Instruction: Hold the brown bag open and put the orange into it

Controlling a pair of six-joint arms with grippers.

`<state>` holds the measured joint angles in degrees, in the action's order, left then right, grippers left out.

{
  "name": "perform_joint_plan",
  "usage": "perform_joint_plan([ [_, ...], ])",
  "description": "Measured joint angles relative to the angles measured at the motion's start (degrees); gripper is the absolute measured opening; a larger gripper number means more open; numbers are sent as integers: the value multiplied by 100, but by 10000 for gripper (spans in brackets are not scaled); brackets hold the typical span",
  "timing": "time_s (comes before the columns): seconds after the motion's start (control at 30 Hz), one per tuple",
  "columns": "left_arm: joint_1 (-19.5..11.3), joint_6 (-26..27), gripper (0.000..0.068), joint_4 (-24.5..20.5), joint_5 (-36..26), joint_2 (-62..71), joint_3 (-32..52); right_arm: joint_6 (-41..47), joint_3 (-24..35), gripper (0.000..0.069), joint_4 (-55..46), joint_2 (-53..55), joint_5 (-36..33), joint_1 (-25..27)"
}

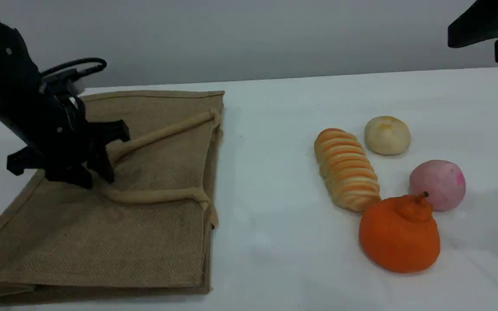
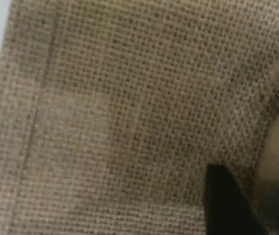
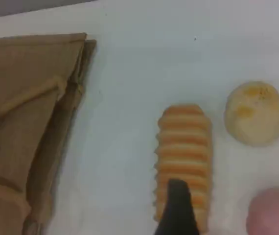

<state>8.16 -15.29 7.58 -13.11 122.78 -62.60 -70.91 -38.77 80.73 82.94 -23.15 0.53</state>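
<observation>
We see the brown bag (image 1: 102, 224) lying flat and closed on the counter (image 1: 275, 129). Our left hand (image 1: 89, 172) is down at its upper handle (image 1: 167, 129); we cannot tell if it grips. The orange (image 1: 398, 235) sits well apart, untouched, and our right hand (image 3: 178, 215) hangs open above the striped loaf (image 1: 346, 170). Everything remains to do.

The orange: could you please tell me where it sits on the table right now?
In the scene view the orange rests on the table's near right, touching the striped loaf at its upper left, with the pink ball just behind it.
</observation>
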Motion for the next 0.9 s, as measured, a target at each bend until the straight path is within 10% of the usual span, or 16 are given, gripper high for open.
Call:
perform_joint_plan([
  [0.23,0,-5,101,0,-18,185,-11,15,0,475,4,0,-110,0],
  [0.9,0,1166,92,-14,-725,-424,-257,15,0,475,17,0,-100,0],
])
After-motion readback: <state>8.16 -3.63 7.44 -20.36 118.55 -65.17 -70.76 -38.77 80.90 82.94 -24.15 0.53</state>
